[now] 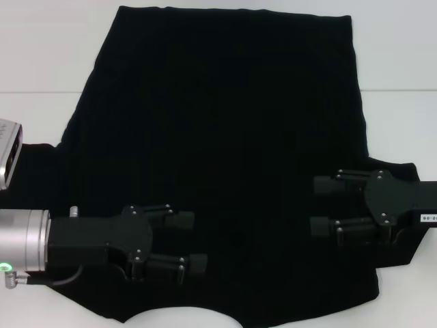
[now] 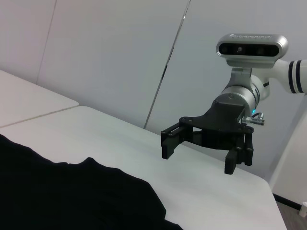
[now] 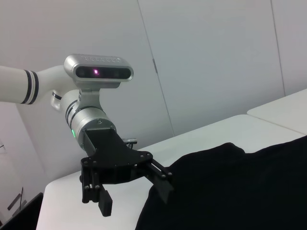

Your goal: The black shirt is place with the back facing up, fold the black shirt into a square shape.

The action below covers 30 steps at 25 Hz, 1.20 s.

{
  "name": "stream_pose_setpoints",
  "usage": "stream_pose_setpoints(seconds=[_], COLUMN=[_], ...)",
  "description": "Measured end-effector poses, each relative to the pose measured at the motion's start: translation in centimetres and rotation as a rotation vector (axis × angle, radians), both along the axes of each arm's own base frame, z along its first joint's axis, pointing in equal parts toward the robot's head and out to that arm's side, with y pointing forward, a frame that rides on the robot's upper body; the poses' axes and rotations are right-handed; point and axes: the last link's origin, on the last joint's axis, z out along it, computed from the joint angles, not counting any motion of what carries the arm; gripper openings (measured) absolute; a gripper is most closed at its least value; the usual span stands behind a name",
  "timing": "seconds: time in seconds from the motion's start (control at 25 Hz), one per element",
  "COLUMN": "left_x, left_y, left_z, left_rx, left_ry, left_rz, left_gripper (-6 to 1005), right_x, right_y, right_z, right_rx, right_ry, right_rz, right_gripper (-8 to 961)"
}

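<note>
Black shirt (image 1: 225,157), one, spread flat on your white surface (image 1: 41,55); left gripper (image 1: 190,240) and right gripper (image 1: 319,205), both wide, hover over the shirt's near half; bare margins left, right.

The work surface is a white table (image 1: 48,61) with a matte, evenly lit top. A thin seam (image 1: 41,92) crosses the top on the left side, indicating two adjoining sections. Behind the table stands a wall (image 2: 110,52) of plain pale grey-white panels, divided by narrow dark vertical joints (image 2: 168,67). The same panelled wall (image 3: 211,57) continues on the opposite side. A strip of grey floor (image 2: 292,211) is visible past the far table corner. Lighting is diffuse and uniform, with only soft shadows.
</note>
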Motion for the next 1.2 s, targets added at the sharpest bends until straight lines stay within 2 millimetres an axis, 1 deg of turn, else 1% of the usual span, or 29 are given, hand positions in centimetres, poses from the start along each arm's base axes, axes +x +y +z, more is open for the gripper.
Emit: stream_pose_setpoints(seconds=[0.44, 0.56, 0.72, 0.84, 0.92, 1.12, 1.2], left_x=[0.0, -0.3, -1.7, -3.1, -4.5, -7.1, -8.0], left_y=[0.1, 0.6, 2.1, 2.7, 3.2, 3.6, 3.6], left_z=[0.2, 0.8, 2.8, 4.5, 6.3, 9.7, 10.8], left_rx=[0.007, 0.015, 0.047, 0.094, 0.148, 0.223, 0.25], left_ry=[-0.004, -0.021, -0.018, 0.002, 0.016, 0.063, 0.099], left_rz=[0.006, 0.09, 0.309, 0.434, 0.569, 0.817, 0.904], left_gripper=[887, 887, 887, 887, 888, 888, 888], right_x=[-0.1, -0.3, -0.5, -0.9, -1.3, -1.9, -2.1], right_y=[0.0, 0.1, 0.4, 0.7, 0.8, 1.0, 1.1], right_z=[0.0, -0.2, -0.7, -1.2, -1.6, -2.5, -2.7], right_rx=[-0.002, 0.0, 0.007, 0.009, 0.01, 0.012, 0.015], right_ry=[0.0, 0.007, 0.007, 0.009, 0.01, 0.013, 0.012], right_rz=[0.001, -0.001, -0.01, -0.01, -0.007, 0.002, 0.003], right_gripper=[894, 893, 893, 893, 893, 893, 892])
